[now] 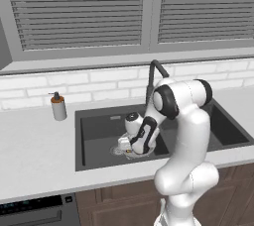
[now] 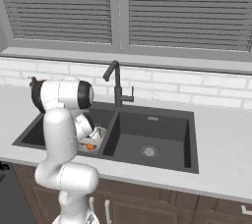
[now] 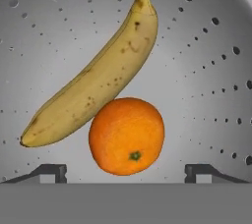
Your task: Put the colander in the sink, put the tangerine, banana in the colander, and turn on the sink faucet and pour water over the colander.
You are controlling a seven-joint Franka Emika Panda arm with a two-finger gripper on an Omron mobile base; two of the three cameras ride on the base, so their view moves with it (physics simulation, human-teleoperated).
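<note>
Colander (image 3: 206, 85) is seated in the left basin of the sink (image 1: 96, 126), to the right of the drain; banana (image 3: 96, 78) and tangerine (image 3: 126, 135) are both lying inside it, touching, the banana resting against the far side of the tangerine in the hand view; gripper (image 3: 126, 171) is held low over the bowl, jaws spread wide, the tangerine between the two tips but gripped by neither; nothing is held.

Fruit loading is judged complete; the water step remains. Sink faucet (image 2: 116, 84) stands at the far edge on the divider between the basins, gooseneck spout hooked straight forward over the divider; its small side lever is seen in the right base view, projecting to the right of the stem.

Handling notes: lever is judged rigid, thin and smooth metal, lightly sprung; a pinch near its free end is advised, as slip is likely closer to the stem. Fruit is soft and rolls easily; colander is light, stiff, liable to shift if bumped on withdrawal.
</note>
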